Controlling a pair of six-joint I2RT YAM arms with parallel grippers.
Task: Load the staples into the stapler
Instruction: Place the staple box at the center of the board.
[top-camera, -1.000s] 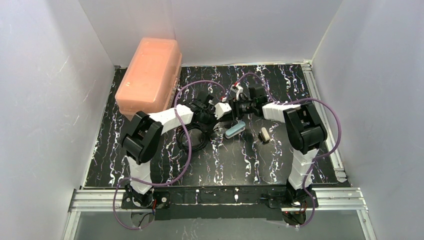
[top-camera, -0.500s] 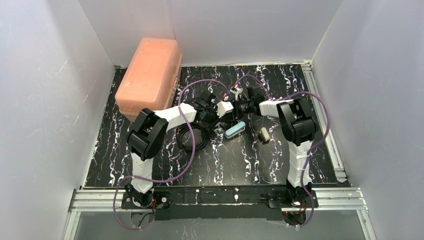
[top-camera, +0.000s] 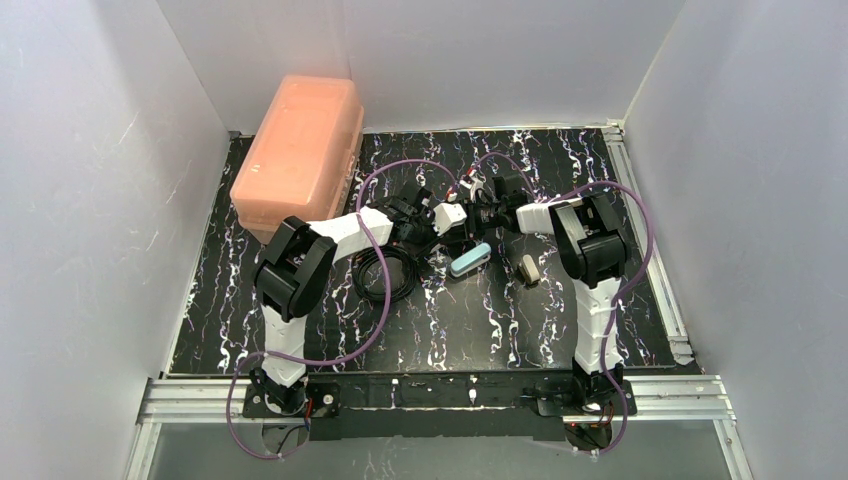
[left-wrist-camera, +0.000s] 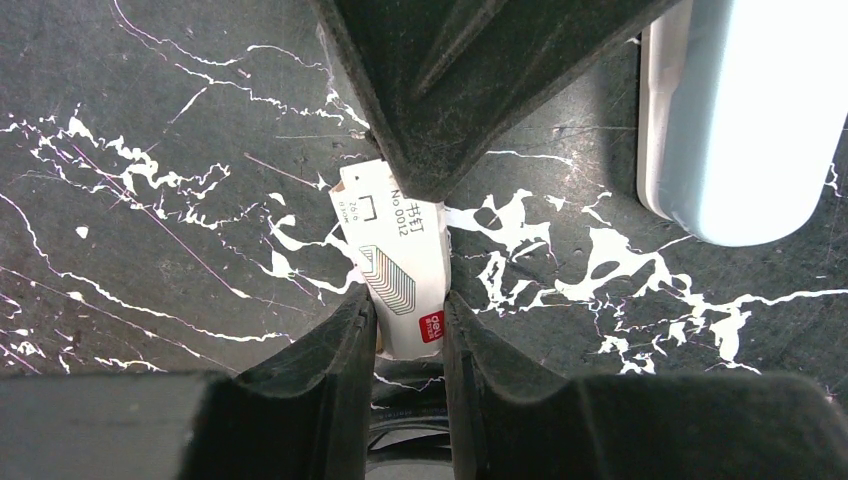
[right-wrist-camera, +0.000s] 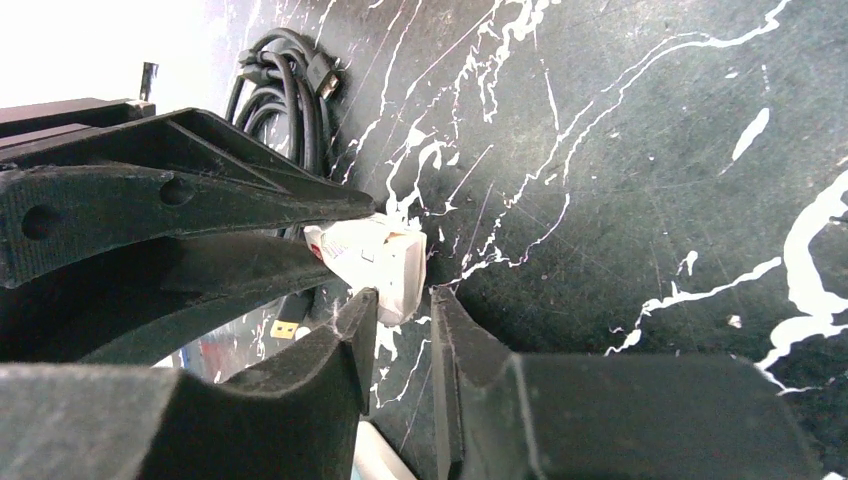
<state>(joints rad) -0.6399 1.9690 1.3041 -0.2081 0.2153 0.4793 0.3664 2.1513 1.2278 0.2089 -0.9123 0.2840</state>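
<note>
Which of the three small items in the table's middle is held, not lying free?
The white printed staples box, pinched in the left gripper; the blue stapler and beige block lie free.

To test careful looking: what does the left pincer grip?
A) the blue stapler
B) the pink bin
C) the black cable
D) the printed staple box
D: the left wrist view shows the left pincer clamped on the staple box, with the stapler lying apart.
</note>
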